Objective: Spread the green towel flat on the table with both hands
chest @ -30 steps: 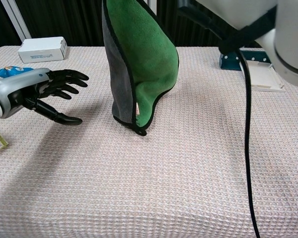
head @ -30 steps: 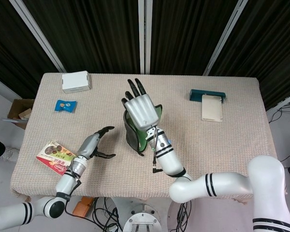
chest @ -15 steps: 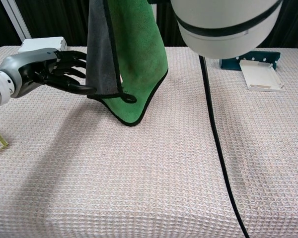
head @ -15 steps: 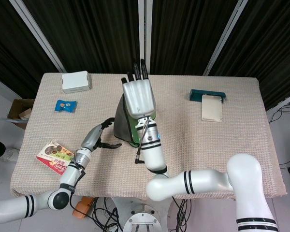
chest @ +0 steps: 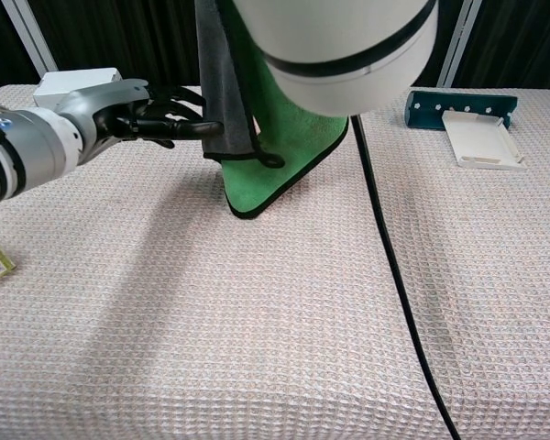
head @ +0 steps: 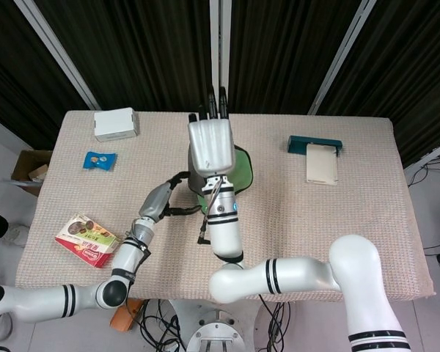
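Note:
The green towel, grey on its other face and edged in black, hangs folded above the table, its lowest corner touching the cloth. In the head view the green towel shows beside my right hand, which grips its top edge from above; in the chest view only that arm's white wrist shows. My left hand reaches in from the left and pinches the grey hanging edge between thumb and fingertips. The head view shows the same left hand at the towel's lower left.
A white box and a blue packet lie at the far left. A colourful snack pack lies near the front left edge. A teal stand with a white card sits far right. A black cable hangs from my right arm.
My right hand has carried the towel further back and slightly right. My left hand has followed up and right, and its fingertips now close on the grey edge.

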{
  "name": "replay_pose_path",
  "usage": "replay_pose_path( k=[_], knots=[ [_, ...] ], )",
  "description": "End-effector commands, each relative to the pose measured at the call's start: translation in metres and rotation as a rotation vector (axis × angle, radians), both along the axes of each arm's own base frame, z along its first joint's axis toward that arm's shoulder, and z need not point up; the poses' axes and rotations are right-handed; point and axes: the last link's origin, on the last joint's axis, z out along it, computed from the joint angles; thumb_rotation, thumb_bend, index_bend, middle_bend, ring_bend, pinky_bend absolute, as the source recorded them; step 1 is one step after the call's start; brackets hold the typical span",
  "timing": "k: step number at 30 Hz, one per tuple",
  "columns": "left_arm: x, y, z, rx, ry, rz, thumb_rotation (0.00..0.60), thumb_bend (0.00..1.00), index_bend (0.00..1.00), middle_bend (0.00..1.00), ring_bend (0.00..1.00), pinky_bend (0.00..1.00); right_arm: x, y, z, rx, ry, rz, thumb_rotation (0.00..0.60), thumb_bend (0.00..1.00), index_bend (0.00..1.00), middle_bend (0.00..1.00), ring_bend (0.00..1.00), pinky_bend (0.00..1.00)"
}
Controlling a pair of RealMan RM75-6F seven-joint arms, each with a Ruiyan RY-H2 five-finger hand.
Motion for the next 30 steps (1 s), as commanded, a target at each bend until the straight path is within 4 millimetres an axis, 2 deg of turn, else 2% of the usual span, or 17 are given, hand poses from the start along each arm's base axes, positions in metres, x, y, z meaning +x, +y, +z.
replay_pose_path(
  k=[1, 6, 15, 17, 19, 22, 25, 27, 30],
  knots=[
    [0.007, 0.007, -0.010, 0.008, 0.025, 0.014, 0.347, 0.00, 0.06, 0.12, 0.14, 0.18, 0.005, 0.002, -0.009, 0.013, 0.003, 0.008, 0.600, 0.58, 0.85, 0.33, 0.03, 0.00],
    [0.009, 0.015, -0.018, 0.037, 0.027, 0.050, 0.379, 0.00, 0.05, 0.12, 0.14, 0.18, 0.010, 0.004, -0.016, 0.020, 0.002, 0.016, 0.600, 0.58, 0.85, 0.32, 0.03, 0.00],
    [0.002, 0.023, -0.032, 0.072, 0.030, 0.110, 0.446, 0.00, 0.05, 0.12, 0.14, 0.18, 0.011, 0.004, -0.019, 0.039, -0.016, 0.022, 0.600, 0.58, 0.85, 0.32, 0.04, 0.00],
    [-0.002, 0.024, -0.034, 0.088, 0.016, 0.132, 0.470, 0.02, 0.07, 0.13, 0.14, 0.18, 0.010, 0.005, -0.018, 0.042, -0.019, 0.025, 0.600, 0.58, 0.85, 0.32, 0.03, 0.00],
    [-0.005, 0.026, -0.035, 0.104, 0.006, 0.147, 0.485, 0.06, 0.12, 0.14, 0.14, 0.19, 0.008, 0.005, -0.017, 0.046, -0.023, 0.028, 0.600, 0.58, 0.85, 0.32, 0.03, 0.00],
    [-0.011, 0.027, -0.036, 0.134, -0.032, 0.169, 0.505, 0.17, 0.26, 0.20, 0.17, 0.21, 0.004, 0.005, -0.015, 0.060, -0.033, 0.030, 0.600, 0.58, 0.85, 0.32, 0.03, 0.00],
    [-0.017, 0.026, -0.035, 0.156, -0.063, 0.174, 0.559, 0.26, 0.39, 0.27, 0.21, 0.23, -0.002, 0.006, -0.012, 0.067, -0.033, 0.035, 0.600, 0.58, 0.85, 0.32, 0.03, 0.00],
    [-0.022, 0.024, -0.034, 0.164, -0.069, 0.165, 0.592, 0.33, 0.47, 0.33, 0.24, 0.23, -0.007, 0.006, -0.008, 0.074, -0.043, 0.040, 0.600, 0.58, 0.85, 0.32, 0.03, 0.00],
    [-0.029, 0.021, -0.029, 0.183, -0.073, 0.142, 0.600, 0.44, 0.60, 0.46, 0.31, 0.24, -0.017, 0.008, -0.003, 0.096, -0.069, 0.049, 0.600, 0.58, 0.85, 0.32, 0.03, 0.00]
  ],
)
